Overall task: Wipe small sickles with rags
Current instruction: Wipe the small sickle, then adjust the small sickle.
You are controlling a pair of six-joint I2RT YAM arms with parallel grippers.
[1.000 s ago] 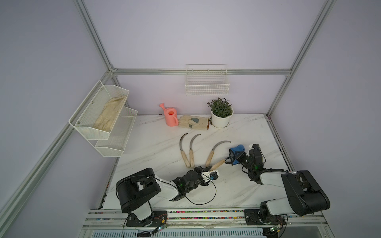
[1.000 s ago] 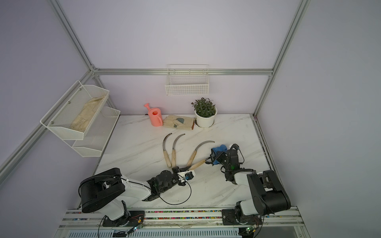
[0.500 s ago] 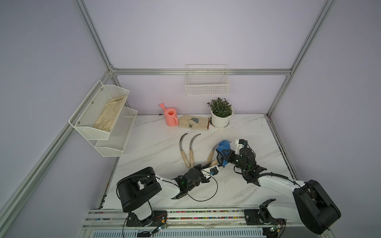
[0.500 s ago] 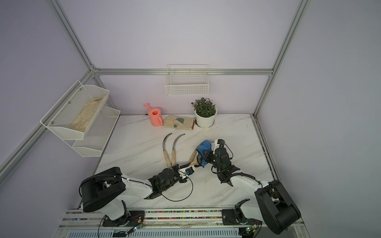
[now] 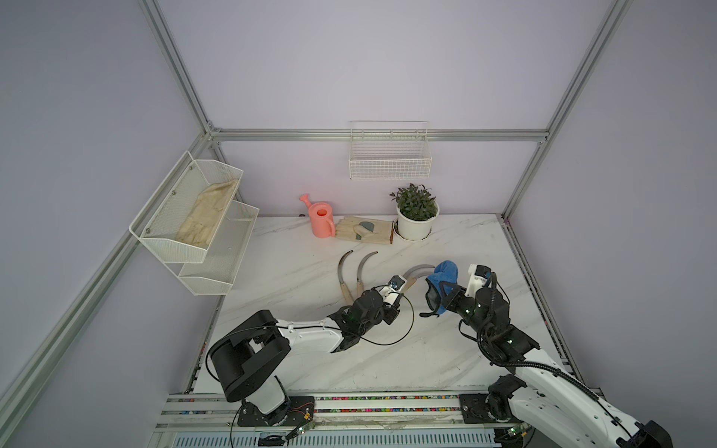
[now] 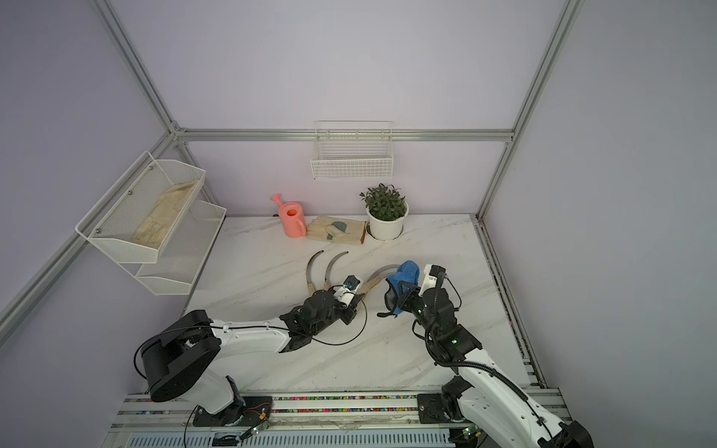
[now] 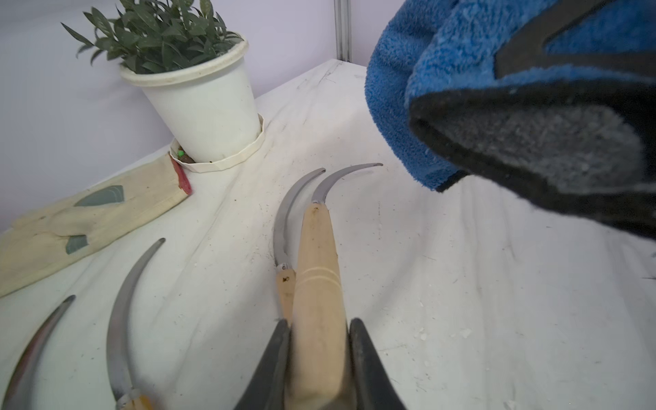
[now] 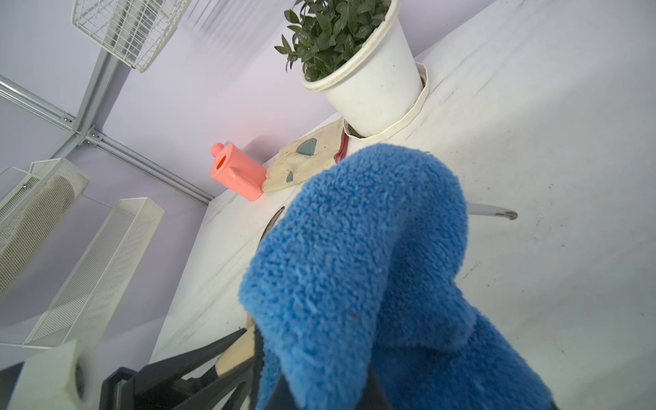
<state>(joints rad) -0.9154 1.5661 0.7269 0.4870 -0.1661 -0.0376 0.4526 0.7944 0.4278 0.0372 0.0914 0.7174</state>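
My left gripper (image 7: 317, 332) is clamped on the wooden handle of a small sickle (image 7: 315, 255), blade pointing far-right; my right gripper (image 5: 440, 293), nearer that blade, pinches the blue rag (image 5: 446, 271), hanging just beside the tip, apparently clear of it

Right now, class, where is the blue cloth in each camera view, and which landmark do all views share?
In a top view: blue cloth right of centre, right of the paired sickles.
In a top view: same place.
Left wrist view: close up, beside the held sickle.
Right wrist view: fills the foreground.
Shared landmark: the potted plant.
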